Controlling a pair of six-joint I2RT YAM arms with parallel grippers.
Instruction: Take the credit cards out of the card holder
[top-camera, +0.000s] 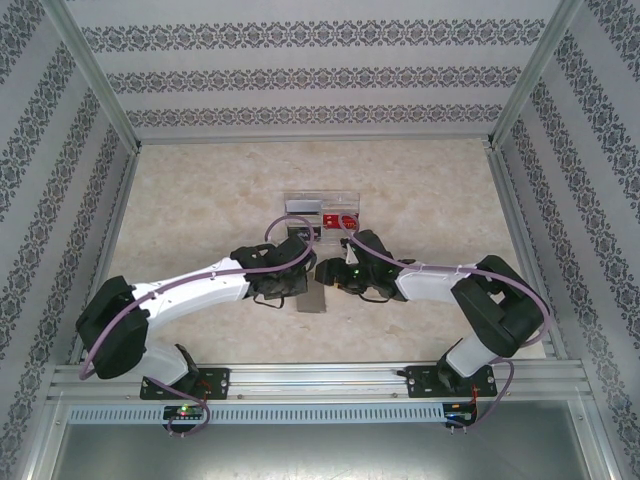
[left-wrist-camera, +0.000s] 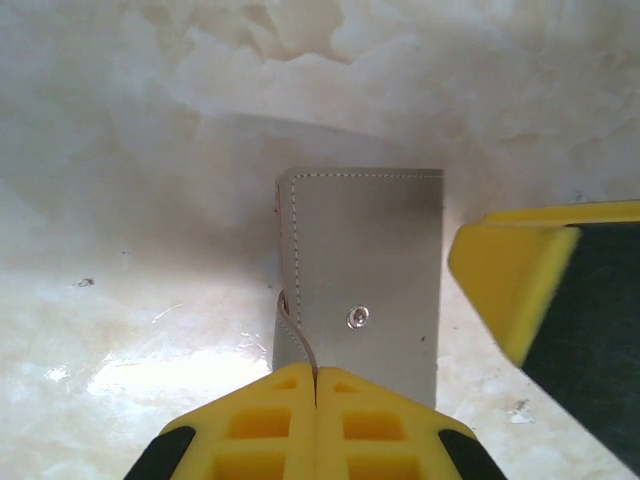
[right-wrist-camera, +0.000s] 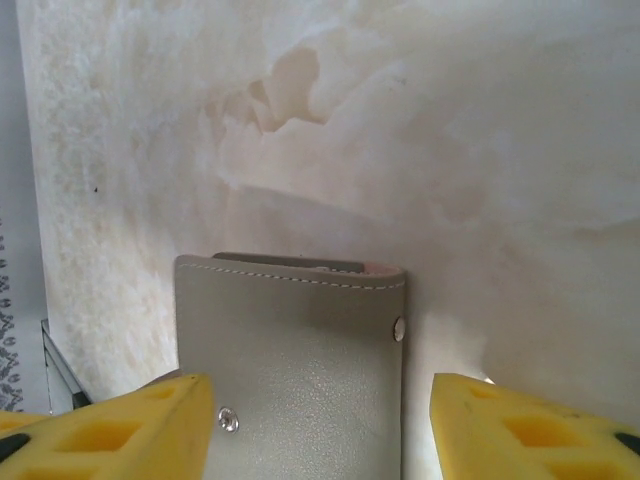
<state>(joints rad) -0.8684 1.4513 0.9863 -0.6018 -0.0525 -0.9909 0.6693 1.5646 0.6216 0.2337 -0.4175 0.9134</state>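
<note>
Saw left gripper (left-wrist-camera: 316, 385) clamped shut on the card holder (left-wrist-camera: 370, 260) flap; caught right gripper (right-wrist-camera: 320, 400) fingers apart, straddling it — could've squeezed both covers together, trapping credit cards inside.

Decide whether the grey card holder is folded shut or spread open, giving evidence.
Folded shut: the card holder shows its stitched grey outer cover and snap stud, its leaves lying together at the top edge.
</note>
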